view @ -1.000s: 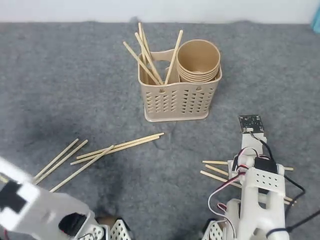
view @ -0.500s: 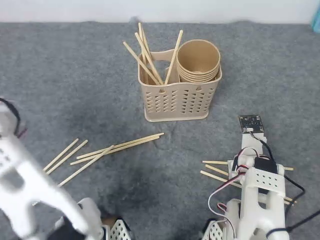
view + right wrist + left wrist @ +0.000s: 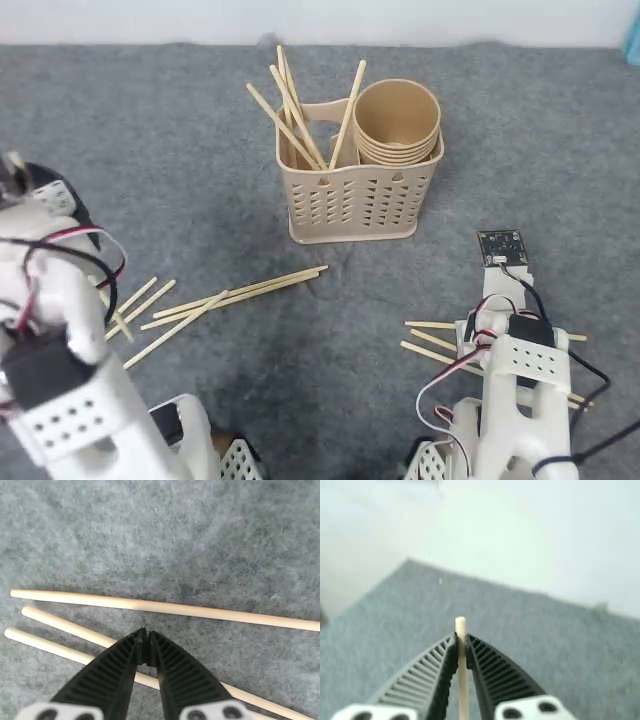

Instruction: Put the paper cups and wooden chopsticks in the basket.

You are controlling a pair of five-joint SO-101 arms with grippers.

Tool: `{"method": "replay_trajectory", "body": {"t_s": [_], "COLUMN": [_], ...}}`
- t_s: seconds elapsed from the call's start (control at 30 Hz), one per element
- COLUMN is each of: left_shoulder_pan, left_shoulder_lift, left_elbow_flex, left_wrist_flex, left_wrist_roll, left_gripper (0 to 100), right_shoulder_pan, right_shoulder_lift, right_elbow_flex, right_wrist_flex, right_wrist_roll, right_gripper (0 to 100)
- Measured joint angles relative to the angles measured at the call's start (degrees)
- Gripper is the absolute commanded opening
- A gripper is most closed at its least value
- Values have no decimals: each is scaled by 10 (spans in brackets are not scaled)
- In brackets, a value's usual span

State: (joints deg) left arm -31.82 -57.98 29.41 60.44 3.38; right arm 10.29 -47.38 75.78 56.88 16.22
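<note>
The beige basket (image 3: 352, 205) stands at the back centre with stacked paper cups (image 3: 397, 121) and several wooden chopsticks (image 3: 297, 105) in it. My left gripper (image 3: 461, 638) is shut on one chopstick (image 3: 461, 625), lifted off the carpet and aimed toward the far wall. The left arm (image 3: 52, 300) stands at the left edge. My right gripper (image 3: 145, 635) is shut with nothing in it, just above three loose chopsticks (image 3: 165, 607). The right arm (image 3: 515, 365) is at the front right, over those chopsticks (image 3: 433, 338).
More loose chopsticks (image 3: 238, 292) lie on the grey carpet (image 3: 180, 150) in front of the basket, and two (image 3: 142, 296) lie beside the left arm. A pale wall edge runs along the back.
The left arm has swung up from the front left corner and now stands taller along the left edge. The right arm has kept still.
</note>
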Motion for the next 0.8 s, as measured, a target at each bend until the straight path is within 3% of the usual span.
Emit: {"method": "replay_trajectory", "body": {"t_s": [0.17, 0.33, 0.63, 0.8], "left_shoulder_pan": [4, 37, 207, 287], "left_shoulder_lift": [-68, -158, -302, -277], "left_elbow_flex": [65, 173, 371, 338], "left_wrist_flex": [-119, -293, -663, -692], "left_wrist_roll": [-1, -1, -1, -1], "left_gripper": [12, 12, 12, 12], "right_shoulder_pan": [0, 0, 0, 0], "right_shoulder_lift": [0, 0, 0, 0], "right_elbow_flex": [0, 0, 0, 0], "right_wrist_flex": [0, 0, 0, 0], "right_wrist_roll": [0, 0, 0, 0], "right_gripper": [8, 8, 8, 8]}}
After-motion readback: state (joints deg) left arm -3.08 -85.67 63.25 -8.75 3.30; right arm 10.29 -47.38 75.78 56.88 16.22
